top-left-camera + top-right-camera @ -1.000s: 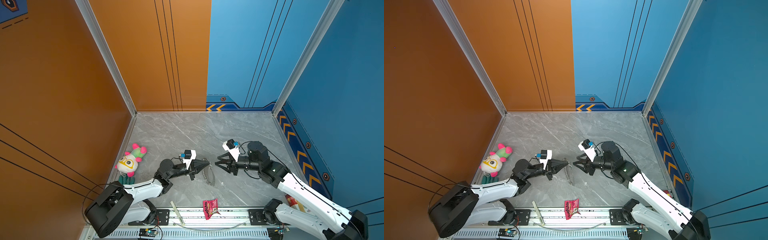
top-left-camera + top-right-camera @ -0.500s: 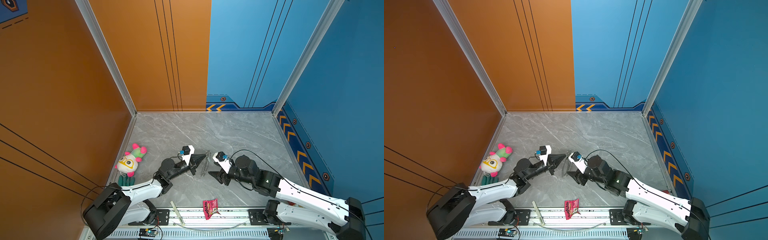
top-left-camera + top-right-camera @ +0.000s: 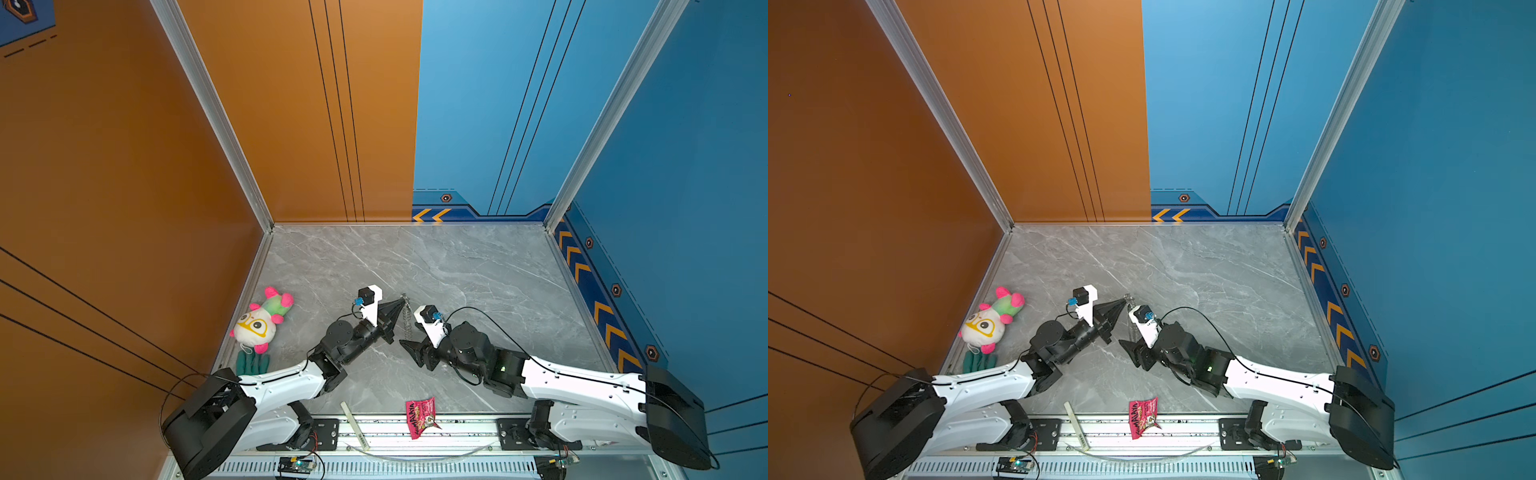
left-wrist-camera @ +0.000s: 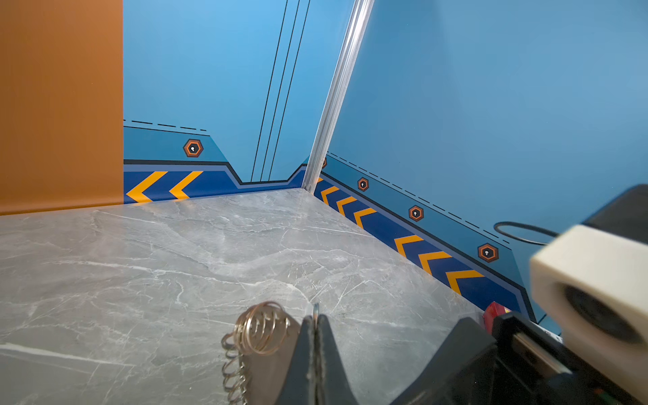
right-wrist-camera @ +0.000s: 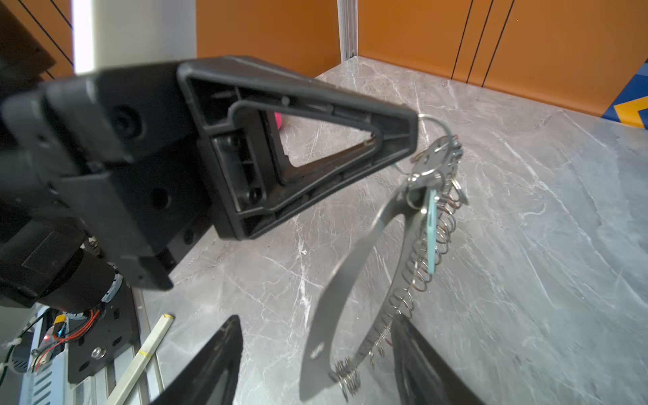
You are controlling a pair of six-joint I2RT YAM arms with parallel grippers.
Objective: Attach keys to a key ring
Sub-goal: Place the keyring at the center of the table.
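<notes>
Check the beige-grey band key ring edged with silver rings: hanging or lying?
Hanging: the shut left gripper pinches the top of the key ring, which dangles below. Bottom touching the marble table: cannot tell.

Pose: left arm extended inward, left gripper (image 3: 401, 301) raised above the desk, jaws pressed together. Opposite it, right arm extended inward, right gripper (image 3: 409, 343) lower, jaws spread wide.

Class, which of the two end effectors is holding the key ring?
The left end effector: its jaws pinch the key ring at its top, whereas the right end effector has jaws wide apart.
</notes>
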